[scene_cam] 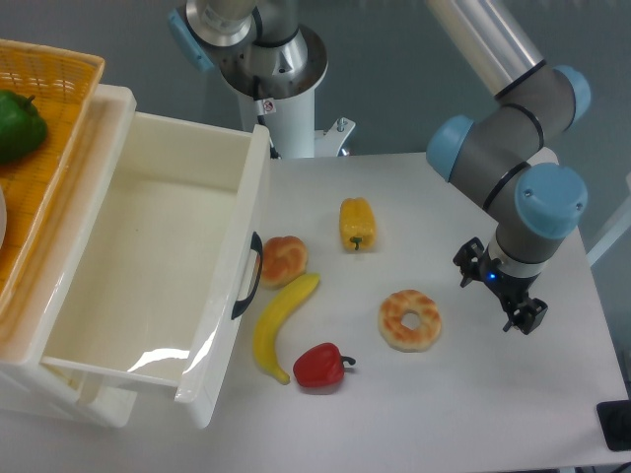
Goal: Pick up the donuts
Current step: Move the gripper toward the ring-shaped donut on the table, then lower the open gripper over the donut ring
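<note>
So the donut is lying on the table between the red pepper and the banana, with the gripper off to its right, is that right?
Not quite. In the camera view the donut lies on the table between the red pepper and the gripper; the banana is left of the pepper.

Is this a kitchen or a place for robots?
Probably a robot lab, not a kitchen: a grey-and-blue robot arm stands over a plain white table with plastic toy food, like the tan ring-shaped toy donut and yellow toy banana.
</note>
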